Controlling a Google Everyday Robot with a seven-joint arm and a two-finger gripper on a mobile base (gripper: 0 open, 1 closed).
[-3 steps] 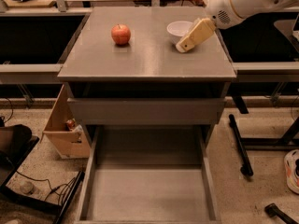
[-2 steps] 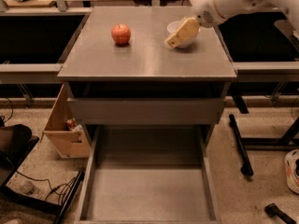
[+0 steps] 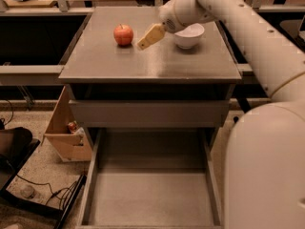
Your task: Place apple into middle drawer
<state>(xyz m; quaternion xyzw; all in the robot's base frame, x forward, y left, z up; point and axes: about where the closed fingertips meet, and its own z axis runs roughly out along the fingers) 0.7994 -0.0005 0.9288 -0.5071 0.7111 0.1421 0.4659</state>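
The red apple (image 3: 123, 34) sits on the grey cabinet top (image 3: 143, 63), at the back left. My gripper (image 3: 145, 43) hangs just above the top, a short way right of the apple and not touching it. It holds nothing that I can see. The middle drawer (image 3: 150, 194) is pulled out below, a wide shallow grey box with a bare floor. Above it is a shut drawer with a plain grey front panel (image 3: 150, 113).
A white bowl (image 3: 188, 35) stands on the top right of the gripper, partly behind my arm (image 3: 248, 42). My arm fills the right side of the view. A wooden box (image 3: 66, 132) and cables (image 3: 43, 190) lie on the floor at the left.
My gripper has moved left, from beside the white bowl to a spot close to the apple. The apple and the bowl have not moved.
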